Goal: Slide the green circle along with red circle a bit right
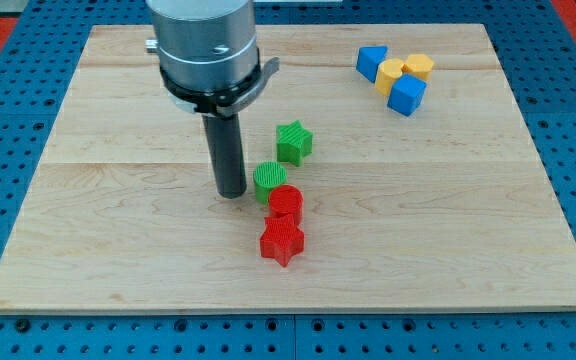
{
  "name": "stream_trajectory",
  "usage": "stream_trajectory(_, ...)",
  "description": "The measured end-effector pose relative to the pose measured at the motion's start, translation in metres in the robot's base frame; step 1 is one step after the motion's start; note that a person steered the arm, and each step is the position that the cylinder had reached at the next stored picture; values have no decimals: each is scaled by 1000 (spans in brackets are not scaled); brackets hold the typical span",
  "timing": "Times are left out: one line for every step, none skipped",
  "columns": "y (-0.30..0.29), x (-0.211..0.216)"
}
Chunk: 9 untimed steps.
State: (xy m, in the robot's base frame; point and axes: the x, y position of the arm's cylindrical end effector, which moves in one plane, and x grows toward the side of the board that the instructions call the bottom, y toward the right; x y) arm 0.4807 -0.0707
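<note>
The green circle (269, 182) sits near the middle of the wooden board, touching the red circle (286, 204) just below and to its right. My tip (232, 192) is at the green circle's left side, very close to it or touching it. A green star (293, 142) lies just above the green circle. A red star (282, 241) lies right below the red circle, touching it.
A cluster at the view's top right holds a blue block (372, 62), two yellow blocks (391, 75) (419, 67) and another blue block (407, 96). The board (468, 220) is ringed by a blue perforated table.
</note>
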Motion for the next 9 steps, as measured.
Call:
stream_trajectory(0,-8)
stream_trajectory(13,-8)
stream_trajectory(23,-8)
stream_trajectory(17,-8)
stream_trajectory(17,-8)
stream_trajectory(21,-8)
stream_trajectory(26,-9)
stream_trajectory(35,-9)
stream_trajectory(43,-9)
